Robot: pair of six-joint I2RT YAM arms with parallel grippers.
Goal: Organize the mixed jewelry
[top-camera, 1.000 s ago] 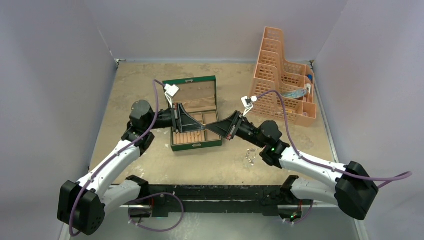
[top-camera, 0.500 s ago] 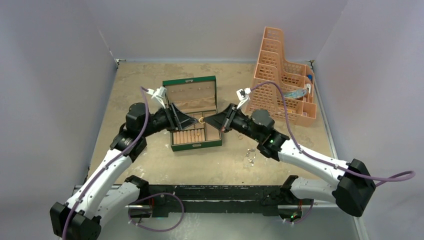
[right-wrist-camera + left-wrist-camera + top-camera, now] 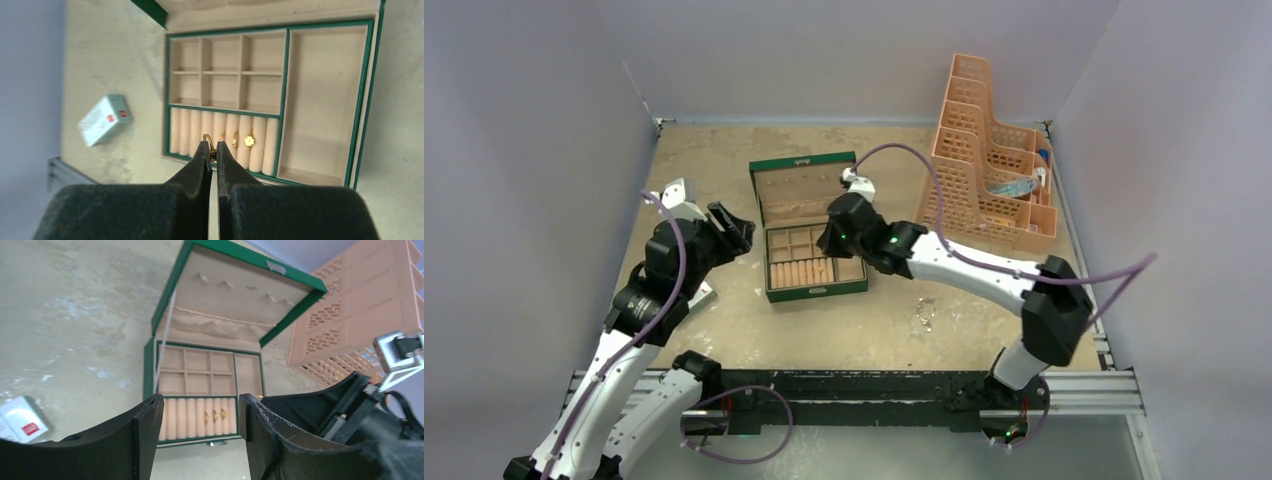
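The green box [image 3: 814, 292] with beige lining lies open at mid-table. My right gripper [image 3: 212, 146] hangs over its padded ring rolls, shut on a small gold ring [image 3: 208, 138] that sticks out past the fingertips. Three more gold rings [image 3: 242, 140] sit wedged in the rolls beside it; in the left wrist view they show as rings [image 3: 215, 415]. A silvery chain-like piece [image 3: 924, 313] lies on the table right of the box. Left of the box, my left gripper [image 3: 734, 228] is open with nothing between its fingers [image 3: 148, 416].
A small white carton [image 3: 105, 119] lies on the table left of the box, near the left arm. An orange lattice rack [image 3: 989, 160] stands at the back right. Grey walls close in the table on three sides.
The left gripper opened and pulled back to the left, away from the box. The right gripper stayed shut on the ring and swung in over the ring rolls.
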